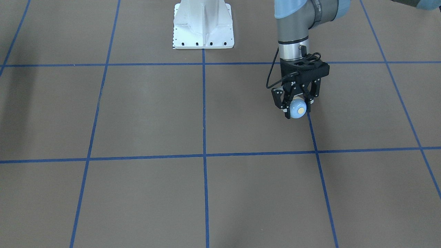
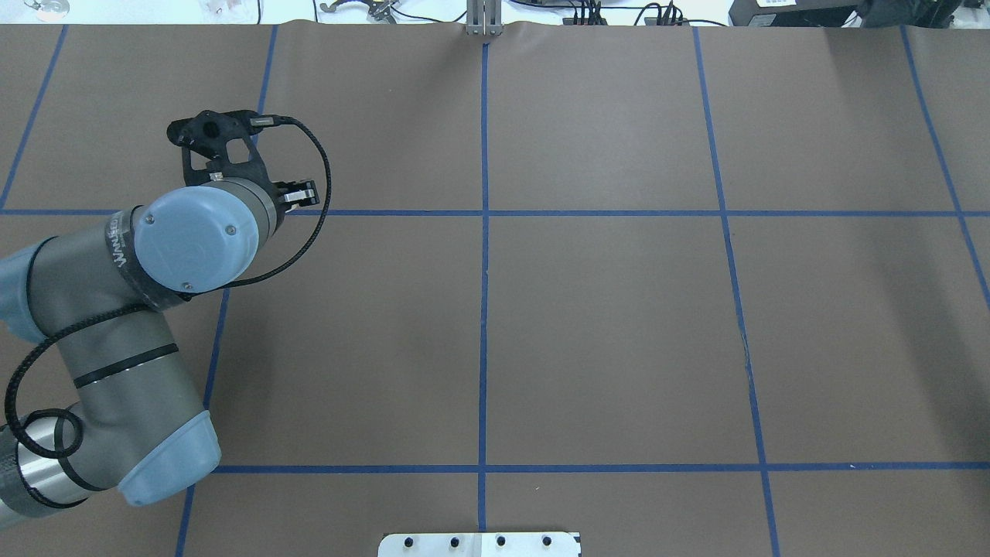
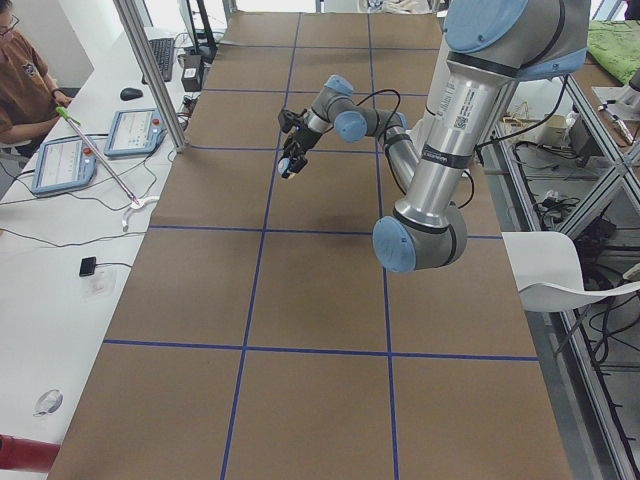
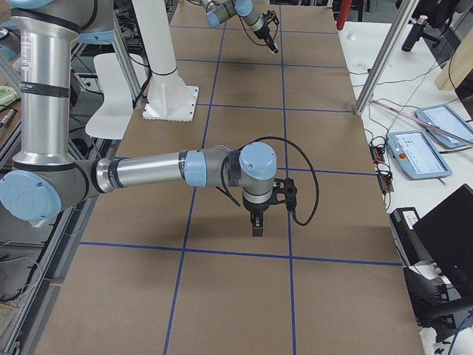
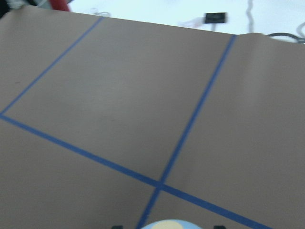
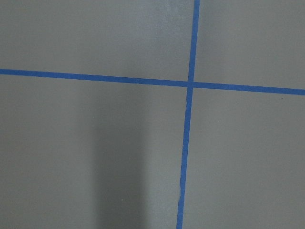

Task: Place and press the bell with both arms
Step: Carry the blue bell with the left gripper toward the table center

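Note:
The light-blue bell (image 1: 295, 106) with its cream button sits between the fingers of my left gripper (image 1: 297, 111), which is shut on it. The bell is tilted, with its button towards the front camera, and is held well above the brown table. Its top shows at the bottom edge of the left wrist view (image 5: 167, 224). In the overhead view the left wrist hides the bell. My left gripper also shows in the exterior left view (image 3: 289, 160). My right gripper (image 4: 256, 224) points down over the table; it shows only in the exterior right view, so I cannot tell whether it is open.
The brown table (image 1: 144, 113) carries a blue tape grid (image 1: 204, 155). The white pedestal base (image 1: 203, 27) stands at the robot's side. A side bench with tablets (image 3: 65, 160), a metal post (image 3: 150, 70) and an operator (image 3: 25, 80) lies beyond the table's far edge.

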Action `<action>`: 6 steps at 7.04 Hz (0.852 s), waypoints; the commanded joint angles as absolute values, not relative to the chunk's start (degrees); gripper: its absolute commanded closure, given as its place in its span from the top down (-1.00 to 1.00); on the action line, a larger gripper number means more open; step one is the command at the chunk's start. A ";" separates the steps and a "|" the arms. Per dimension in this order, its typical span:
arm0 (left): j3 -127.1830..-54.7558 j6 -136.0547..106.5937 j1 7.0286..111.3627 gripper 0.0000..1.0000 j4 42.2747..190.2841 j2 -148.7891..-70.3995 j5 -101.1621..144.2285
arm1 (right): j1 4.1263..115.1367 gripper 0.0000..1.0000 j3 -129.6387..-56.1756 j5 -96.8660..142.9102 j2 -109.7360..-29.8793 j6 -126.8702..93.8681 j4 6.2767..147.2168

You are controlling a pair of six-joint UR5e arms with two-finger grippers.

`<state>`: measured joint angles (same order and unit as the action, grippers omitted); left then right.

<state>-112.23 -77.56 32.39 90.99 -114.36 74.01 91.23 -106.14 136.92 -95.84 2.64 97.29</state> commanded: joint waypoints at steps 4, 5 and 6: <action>-89.26 -65.83 27.78 -1.00 129.77 -123.81 68.75 | 91.23 1.00 -106.17 137.02 -95.45 2.64 97.21; -81.81 -65.83 26.99 -1.00 133.21 -128.19 65.69 | 91.23 1.00 -106.17 137.02 -95.45 2.64 97.21; -75.04 -65.83 26.81 -1.00 135.16 -131.54 63.65 | 91.23 1.00 -106.26 137.02 -95.45 2.64 97.21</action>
